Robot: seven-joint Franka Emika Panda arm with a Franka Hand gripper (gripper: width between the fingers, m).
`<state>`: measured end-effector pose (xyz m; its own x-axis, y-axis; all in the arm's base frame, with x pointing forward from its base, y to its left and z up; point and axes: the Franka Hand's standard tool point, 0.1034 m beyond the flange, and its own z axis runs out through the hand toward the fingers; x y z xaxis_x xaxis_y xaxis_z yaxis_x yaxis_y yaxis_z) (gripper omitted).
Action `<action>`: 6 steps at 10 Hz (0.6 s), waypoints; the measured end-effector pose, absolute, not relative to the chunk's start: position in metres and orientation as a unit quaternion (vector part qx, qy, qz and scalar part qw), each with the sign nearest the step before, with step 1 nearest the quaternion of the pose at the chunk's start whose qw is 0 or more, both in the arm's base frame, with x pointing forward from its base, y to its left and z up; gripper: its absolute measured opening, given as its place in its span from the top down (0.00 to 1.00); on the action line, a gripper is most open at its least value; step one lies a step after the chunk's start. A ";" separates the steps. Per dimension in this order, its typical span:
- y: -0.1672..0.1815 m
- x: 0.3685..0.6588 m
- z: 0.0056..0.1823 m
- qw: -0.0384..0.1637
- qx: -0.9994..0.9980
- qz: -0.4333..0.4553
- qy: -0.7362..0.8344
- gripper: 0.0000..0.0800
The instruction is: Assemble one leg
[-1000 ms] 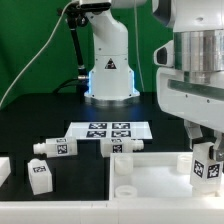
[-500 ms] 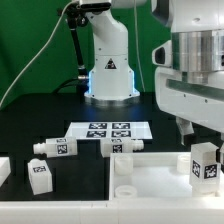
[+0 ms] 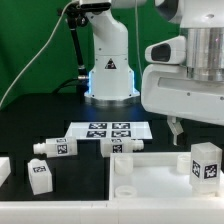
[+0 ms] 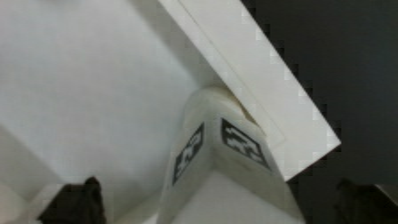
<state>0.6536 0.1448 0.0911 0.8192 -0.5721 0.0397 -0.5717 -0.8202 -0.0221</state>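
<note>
A white leg [image 3: 207,162] with a marker tag stands upright at the right corner of the big white square top [image 3: 150,178]. My gripper [image 3: 198,127] hangs open above it, apart from it; one dark finger [image 3: 177,128] shows. In the wrist view the leg [image 4: 228,150] rises toward the camera beside the top's rim [image 4: 249,70]. The gripper [image 4: 217,205] is open, with the dark fingertips [image 4: 80,200] wide on either side of the leg and not touching it.
Two loose legs lie behind the top, one [image 3: 55,148] and another [image 3: 122,146]. A third [image 3: 40,175] lies at the exterior view's left. The marker board [image 3: 108,130] lies before the robot base [image 3: 108,75].
The gripper has let go of the leg. The leg stays upright at the top's corner.
</note>
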 end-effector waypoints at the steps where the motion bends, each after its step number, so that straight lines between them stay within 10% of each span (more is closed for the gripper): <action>1: 0.144 0.653 0.090 0.002 -0.972 -0.022 0.233 0.19; 6: 0.147 0.654 0.091 -0.002 -1.000 -0.024 -0.005 0.19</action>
